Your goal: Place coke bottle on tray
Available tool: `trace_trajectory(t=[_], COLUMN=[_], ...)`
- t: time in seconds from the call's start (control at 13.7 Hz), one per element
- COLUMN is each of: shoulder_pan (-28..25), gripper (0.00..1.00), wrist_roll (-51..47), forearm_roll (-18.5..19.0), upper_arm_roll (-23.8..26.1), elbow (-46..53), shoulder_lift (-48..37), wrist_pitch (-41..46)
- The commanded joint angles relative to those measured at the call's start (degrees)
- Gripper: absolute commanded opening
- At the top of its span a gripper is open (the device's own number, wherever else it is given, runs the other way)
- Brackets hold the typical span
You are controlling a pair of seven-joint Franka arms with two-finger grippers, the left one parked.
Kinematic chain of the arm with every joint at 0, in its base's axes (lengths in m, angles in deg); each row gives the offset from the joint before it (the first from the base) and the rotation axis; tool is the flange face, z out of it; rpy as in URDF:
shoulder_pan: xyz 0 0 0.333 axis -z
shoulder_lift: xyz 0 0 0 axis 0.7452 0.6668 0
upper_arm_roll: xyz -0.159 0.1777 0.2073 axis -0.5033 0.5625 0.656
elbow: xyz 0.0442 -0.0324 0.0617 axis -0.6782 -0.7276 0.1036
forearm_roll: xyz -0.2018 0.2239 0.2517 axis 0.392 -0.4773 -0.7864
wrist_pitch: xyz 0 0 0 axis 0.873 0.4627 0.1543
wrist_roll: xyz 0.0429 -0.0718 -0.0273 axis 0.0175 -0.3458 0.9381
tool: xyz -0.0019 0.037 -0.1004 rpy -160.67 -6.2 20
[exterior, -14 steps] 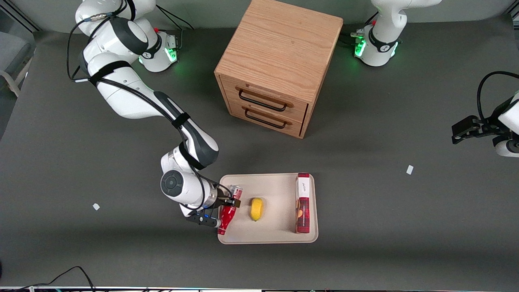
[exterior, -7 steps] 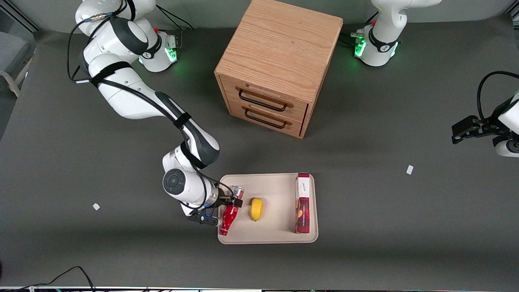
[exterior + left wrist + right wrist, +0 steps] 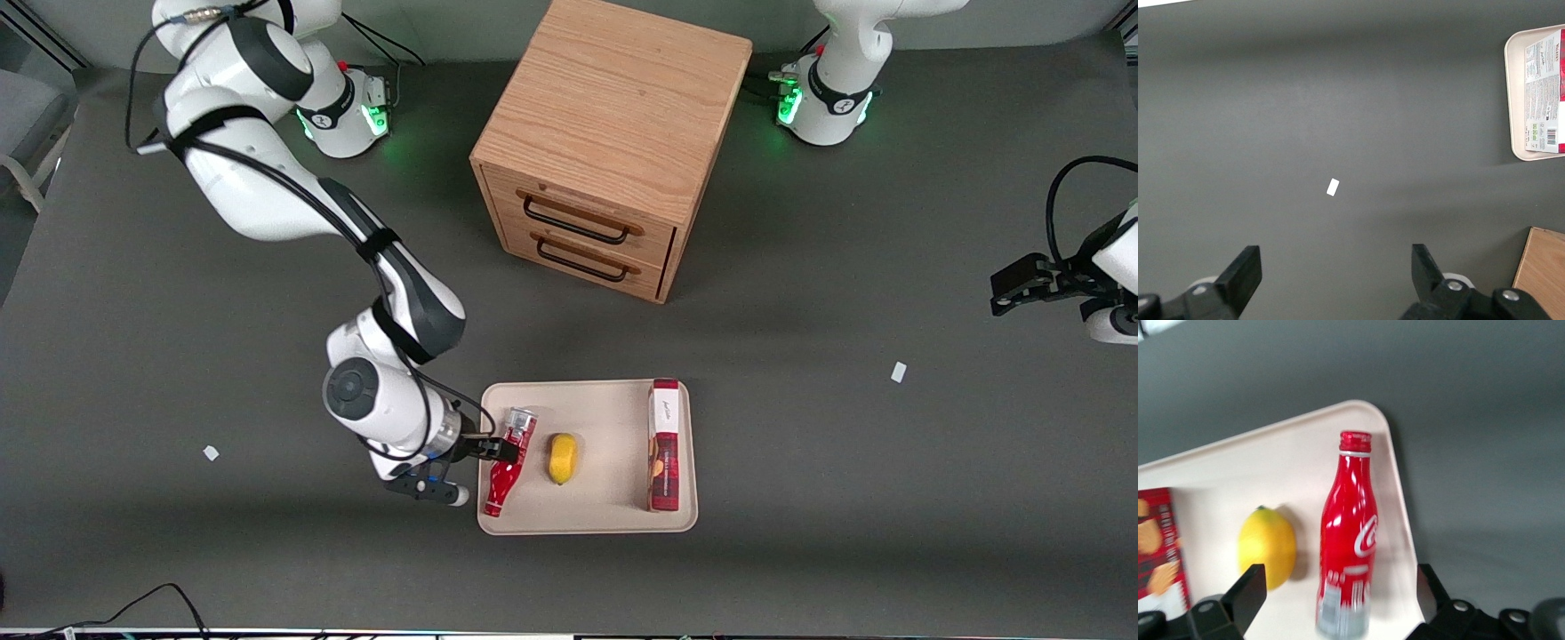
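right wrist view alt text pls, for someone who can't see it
A small red contoured coke bottle lies flat on a beige rectangular tray, along its rim, between the open fingers of the robot hand. Beside it on the tray sit a yellow lemon and part of a red and white box; dark grey table surrounds the tray.

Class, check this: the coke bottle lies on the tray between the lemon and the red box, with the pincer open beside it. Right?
Not quite. The front view shows the coke bottle on the tray with the lemon between it and the box. The pincer is open beside it.
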State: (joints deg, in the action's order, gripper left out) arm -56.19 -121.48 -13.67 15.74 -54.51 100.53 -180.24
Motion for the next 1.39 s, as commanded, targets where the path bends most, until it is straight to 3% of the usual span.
trace_trajectory(t=[0.0,0.36,0.51,0.66,0.88,1.09,1.31], shoulder_pan=[2.2,6.51,7.04,7.39,7.31,6.96,6.6], gripper=[1.0,1.0,1.0,1.0,1.0,1.0,1.0], wrist_roll=[-0.91,0.05,4.42,9.0,15.08,15.17,14.91], forearm_roll=[0.98,-0.6,-2.61,-7.87,-12.81,-13.26,-13.17], upper_arm_roll=[0.19,-0.95,-4.88,-11.03,-19.04,-19.32,-19.06], elbow=[-2.71,-2.36,-2.62,-5.24,-19.1,-32.82,-29.19], shoulder_lift=[-12.2,-29.08,-34.7,-40.85,-52.98,-63.62,-61.82], wrist_pitch=[13.38,36.51,44.51,48.31,47.63,43.15,43.66])
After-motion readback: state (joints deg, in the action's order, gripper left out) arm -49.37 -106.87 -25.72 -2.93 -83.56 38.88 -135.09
